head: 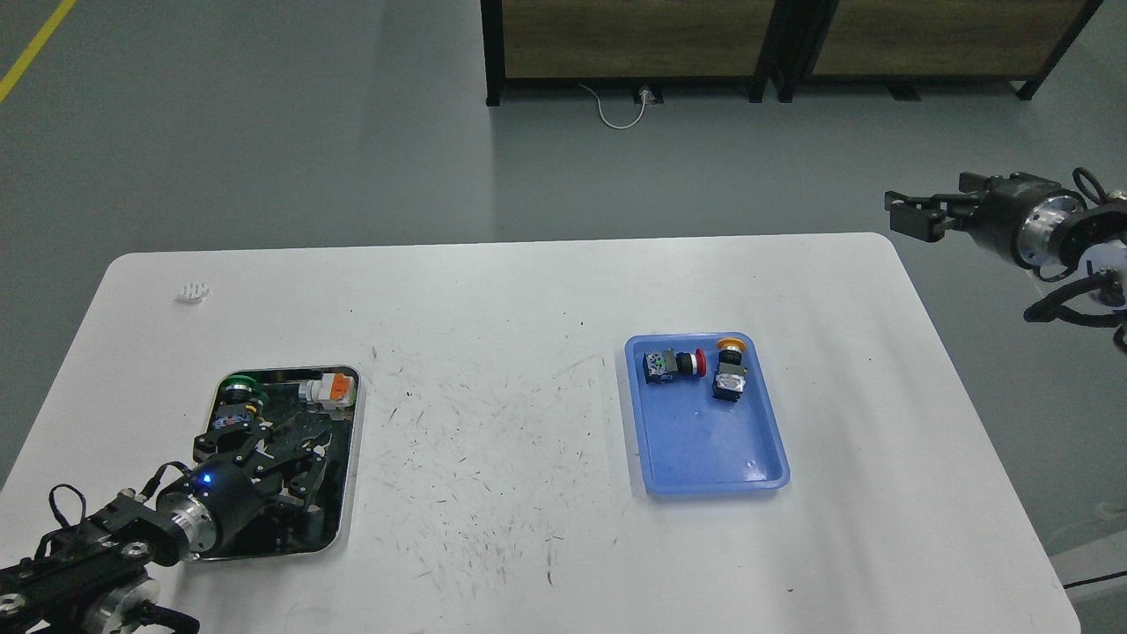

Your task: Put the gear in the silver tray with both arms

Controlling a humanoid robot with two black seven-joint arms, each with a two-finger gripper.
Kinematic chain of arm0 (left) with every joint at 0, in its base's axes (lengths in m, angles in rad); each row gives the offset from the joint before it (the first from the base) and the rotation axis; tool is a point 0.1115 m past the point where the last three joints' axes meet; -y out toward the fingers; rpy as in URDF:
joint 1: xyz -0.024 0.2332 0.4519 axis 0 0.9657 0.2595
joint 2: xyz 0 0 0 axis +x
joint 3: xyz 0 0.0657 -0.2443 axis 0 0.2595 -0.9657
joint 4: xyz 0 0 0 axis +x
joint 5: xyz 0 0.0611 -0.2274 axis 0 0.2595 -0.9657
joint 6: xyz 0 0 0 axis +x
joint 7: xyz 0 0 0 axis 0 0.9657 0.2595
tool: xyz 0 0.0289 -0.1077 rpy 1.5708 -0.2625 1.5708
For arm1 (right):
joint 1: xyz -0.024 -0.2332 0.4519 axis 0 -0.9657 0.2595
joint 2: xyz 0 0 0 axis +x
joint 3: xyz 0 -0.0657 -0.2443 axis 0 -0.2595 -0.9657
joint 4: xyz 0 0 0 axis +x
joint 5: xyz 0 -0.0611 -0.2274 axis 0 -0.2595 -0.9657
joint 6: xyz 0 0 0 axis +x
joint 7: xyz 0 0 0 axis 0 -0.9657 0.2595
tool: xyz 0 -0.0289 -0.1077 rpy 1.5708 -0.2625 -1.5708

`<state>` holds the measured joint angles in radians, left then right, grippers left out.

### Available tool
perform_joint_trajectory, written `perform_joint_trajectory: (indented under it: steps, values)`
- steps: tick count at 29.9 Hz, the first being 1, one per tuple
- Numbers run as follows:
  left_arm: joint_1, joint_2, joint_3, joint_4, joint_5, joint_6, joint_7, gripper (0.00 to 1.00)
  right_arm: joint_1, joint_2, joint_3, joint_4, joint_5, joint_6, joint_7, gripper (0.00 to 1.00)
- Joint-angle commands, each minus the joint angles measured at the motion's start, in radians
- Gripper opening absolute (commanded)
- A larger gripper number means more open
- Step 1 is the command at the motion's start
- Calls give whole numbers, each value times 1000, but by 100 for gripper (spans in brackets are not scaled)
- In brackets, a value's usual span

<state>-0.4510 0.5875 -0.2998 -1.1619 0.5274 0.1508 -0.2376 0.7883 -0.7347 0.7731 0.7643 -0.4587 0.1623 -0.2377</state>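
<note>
— How does the left black claw gripper [273, 449] stand?

— It hangs over the shiny rectangular silver tray [348, 480] with rounded corners, its dark fingers against the tray's dark mirror-like bottom. I cannot tell how far they are spread, nor whether they touch or hold anything; black on black hides it. A small blue light glows on the gripper's body.

— What lies in that tray?

— At its far end, a dark push-button switch with a green cap [236, 401] in the far left corner, and just beside it on the right a pale switch block with an orange part [327, 388]. Both are beyond the claw's fingers.

— And the right black claw gripper [911, 214]?

— Raised off the white table [528, 308], past its far right corner, pointing left. It is seen side-on and dark, so its spread cannot be told; nothing shows in it.

— What else is on the table?

— A blue plastic tray [704, 449] right of centre, well apart from the silver one. At its far end lie a dark switch with a red cap [673, 364] and a dark switch with a yellow cap [729, 368], just beside each other. A small white piece [192, 292] sits near the far left corner.
</note>
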Motion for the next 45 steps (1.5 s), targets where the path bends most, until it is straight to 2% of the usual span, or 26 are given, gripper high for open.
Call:
perform_joint_trajectory:
  steps: [1, 5, 7, 12, 14, 16, 18, 21, 23, 26, 27, 34, 45]
  values:
    - [-2, 3, -9, 4, -44, 12, -2, 77, -1, 1, 0, -2, 0, -3, 0, 99]
    - [-5, 3, -39, 1, -67, 33, 1, 97, -1, 3, 12, -2, -2, -10, 0, 99]
    - [-12, 3, -85, -5, -72, 46, 15, 98, -1, 1, 35, -3, -2, -21, 0, 99]
    - [-46, 14, -260, -15, -73, 39, 17, 99, -1, -5, 75, -3, -2, -24, 0, 99]
    - [-69, 14, -326, -21, -75, 36, 38, 99, -1, -6, 109, -3, -2, -29, -2, 99]
    - [-110, 14, -355, -21, -75, 36, 102, 99, -1, -3, 142, -7, -1, -38, -5, 99]
    - [-178, 12, -375, -18, -76, 36, 208, 99, 0, 0, 170, -13, -2, -78, -12, 99]
    - [-302, -1, -346, 1, -84, 47, 306, 99, 11, -3, 175, -14, -2, -113, 1, 99]
    - [-375, -2, -306, 16, -110, 47, 310, 99, 17, -6, 179, -29, -2, -112, 20, 99]
    - [-547, -3, -193, 63, -154, 38, 308, 99, 35, 0, 186, -89, 0, -101, 98, 99]
    - [-593, -5, -167, 80, -170, 38, 308, 99, 48, 3, 186, -108, 0, -96, 109, 99]
    - [-804, -70, -140, 238, -242, 32, 325, 99, 195, 49, 178, -217, 0, -47, 112, 99]
    - [-925, -103, -145, 356, -311, 32, 368, 98, 345, 185, 166, -364, 18, -47, 107, 99]
